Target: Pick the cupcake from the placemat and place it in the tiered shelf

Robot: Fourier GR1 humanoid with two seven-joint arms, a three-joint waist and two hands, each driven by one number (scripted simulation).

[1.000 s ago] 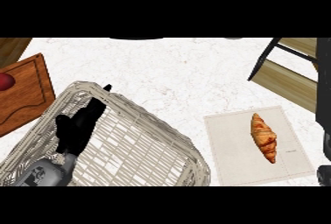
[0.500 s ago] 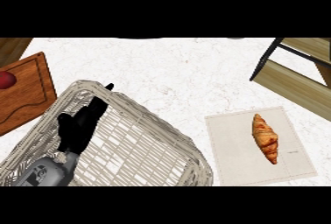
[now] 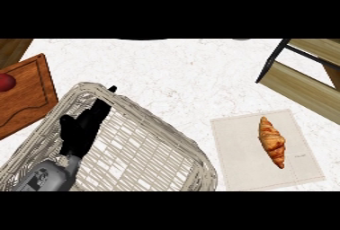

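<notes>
A golden-brown croissant (image 3: 272,141) lies lengthwise on a pale placemat (image 3: 243,152) at the right of the head view; no cupcake shows. The tiered shelf (image 3: 302,81), wooden boards on a black frame, stands at the upper right. My left hand (image 3: 83,128) is over the wicker basket at the lower left, fingers straight and pointing up toward the far rim, holding nothing. My right hand is out of view.
A white wicker basket (image 3: 176,148) fills the lower left. A wooden cutting board (image 3: 26,96) with a red fruit (image 3: 5,82) lies at the left edge. White marble counter (image 3: 179,72) spreads between the basket and the shelf.
The view has shifted slightly, so the placemat and croissant sit a little further right and the shelf reaches lower. The dark shape at the lower right edge is gone. The left hand has barely moved.
</notes>
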